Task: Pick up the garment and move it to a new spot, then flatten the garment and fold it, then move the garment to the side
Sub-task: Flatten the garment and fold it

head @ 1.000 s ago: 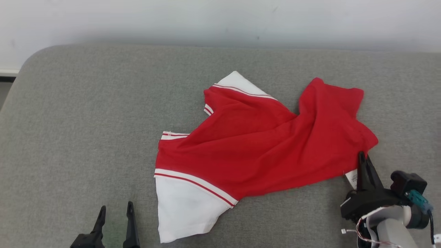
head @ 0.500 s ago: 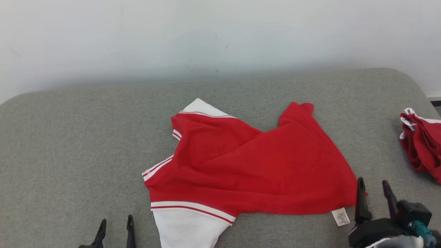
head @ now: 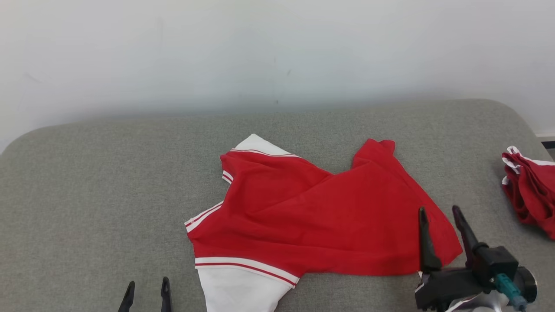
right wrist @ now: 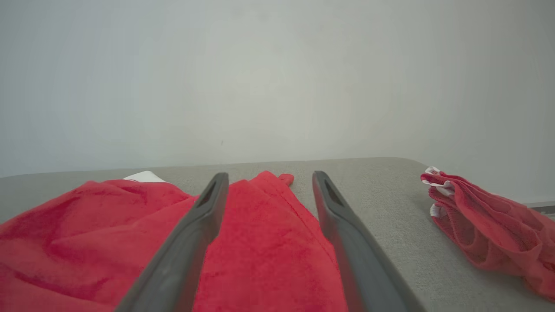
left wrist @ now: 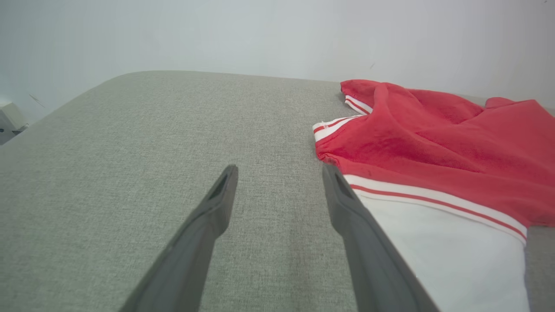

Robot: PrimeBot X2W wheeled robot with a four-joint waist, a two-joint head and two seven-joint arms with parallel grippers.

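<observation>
Holds the left tool [head: 148,284] wide open, just left of the garment [head: 325,216]. Holds the right tool [head: 439,210] wide open too, at the garment's right corner.

Lab-like room: grey fabric-covered table [head: 86,182] against a plain white wall [head: 260,52].

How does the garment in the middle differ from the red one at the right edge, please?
The middle garment lies spread out; the right garment is bunched in a heap. The middle garment shows a broad white sleeve; the right garment, thin white trim. The right hand is at the middle garment's corner, apart from the right garment. Both are red, on the grey surface.
</observation>
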